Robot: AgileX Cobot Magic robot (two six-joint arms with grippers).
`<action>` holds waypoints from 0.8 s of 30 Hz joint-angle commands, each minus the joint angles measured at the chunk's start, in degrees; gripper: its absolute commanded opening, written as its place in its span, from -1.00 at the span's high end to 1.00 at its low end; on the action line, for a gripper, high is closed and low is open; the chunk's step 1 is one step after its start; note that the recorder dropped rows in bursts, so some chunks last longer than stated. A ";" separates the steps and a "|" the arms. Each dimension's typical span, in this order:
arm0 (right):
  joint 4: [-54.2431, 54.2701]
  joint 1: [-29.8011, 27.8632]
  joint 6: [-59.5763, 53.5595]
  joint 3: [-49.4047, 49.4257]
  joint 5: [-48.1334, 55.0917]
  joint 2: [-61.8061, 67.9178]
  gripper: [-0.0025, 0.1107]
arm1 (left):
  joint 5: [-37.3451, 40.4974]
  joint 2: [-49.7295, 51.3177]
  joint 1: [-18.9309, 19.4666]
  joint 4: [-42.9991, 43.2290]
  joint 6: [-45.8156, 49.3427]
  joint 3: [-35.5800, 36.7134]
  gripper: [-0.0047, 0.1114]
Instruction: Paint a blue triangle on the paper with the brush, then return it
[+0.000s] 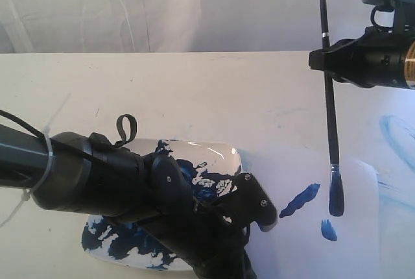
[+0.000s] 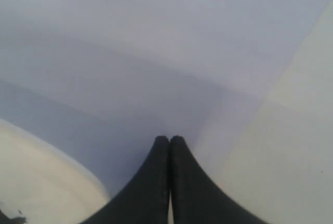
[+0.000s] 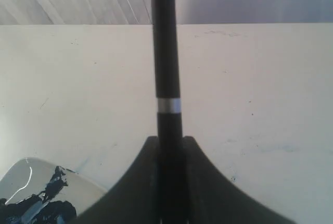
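Gripping the brush (image 1: 331, 117) near its silver band, the right tool (image 1: 326, 58) is clamped on the handle and holds it almost upright. The blue bristles point down over the paper (image 1: 363, 240), which lies toward the right side of the desk (image 1: 194, 91), well away from its far edge. Whether the tip touches the sheet I cannot tell. A slanted blue stroke (image 1: 299, 200) and a small dab (image 1: 329, 230) sit near the tip, apart from each other. The left tool (image 2: 169, 143), jaws together, rests at the paper's edge just beside the paint-smeared dish (image 1: 217, 152).
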 commanded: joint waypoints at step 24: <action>3.26 -0.57 -5.23 2.96 3.45 6.06 0.96 | 0.89 0.35 -0.11 0.15 0.03 0.76 0.92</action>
